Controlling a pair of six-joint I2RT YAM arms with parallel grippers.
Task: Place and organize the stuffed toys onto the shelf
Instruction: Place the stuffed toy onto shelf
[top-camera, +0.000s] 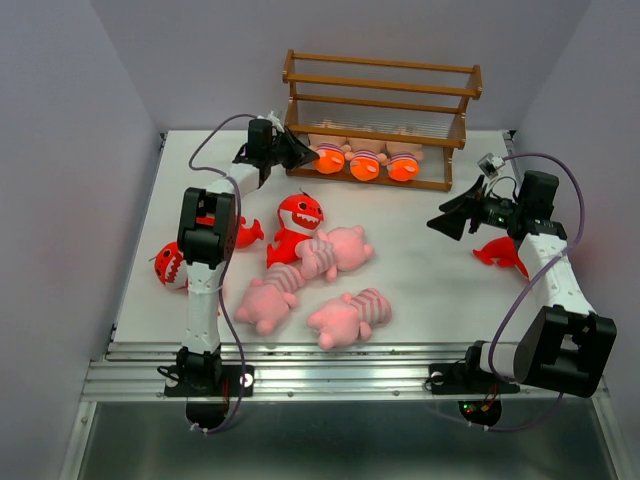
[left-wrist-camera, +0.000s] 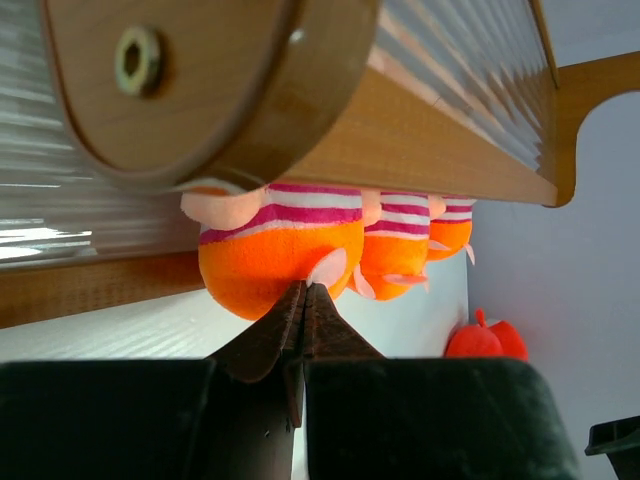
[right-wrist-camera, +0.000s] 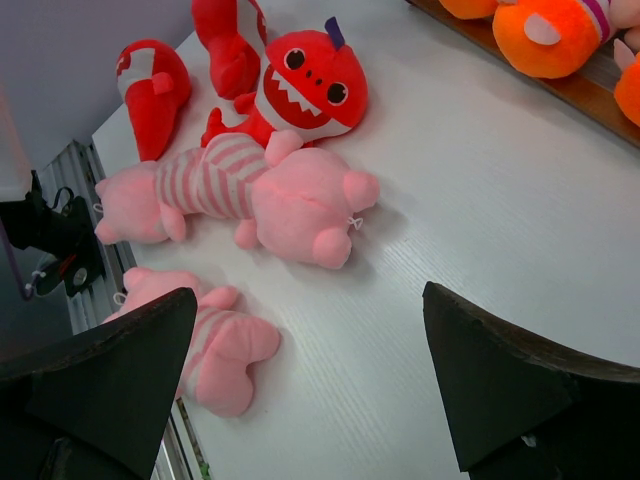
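A wooden shelf (top-camera: 380, 80) stands at the back of a white table (top-camera: 430, 290). Three dolls (top-camera: 365, 165) sit in a row on its bottom level. The left jaws are closed together, their tips touching the leftmost doll's orange foot at the shelf's left end. The right jaws gape wide and empty, in front of the shelf's right end. Three pink toys (top-camera: 335, 250) and four sharks (top-camera: 298, 215) lie on the table in front of the shelf.
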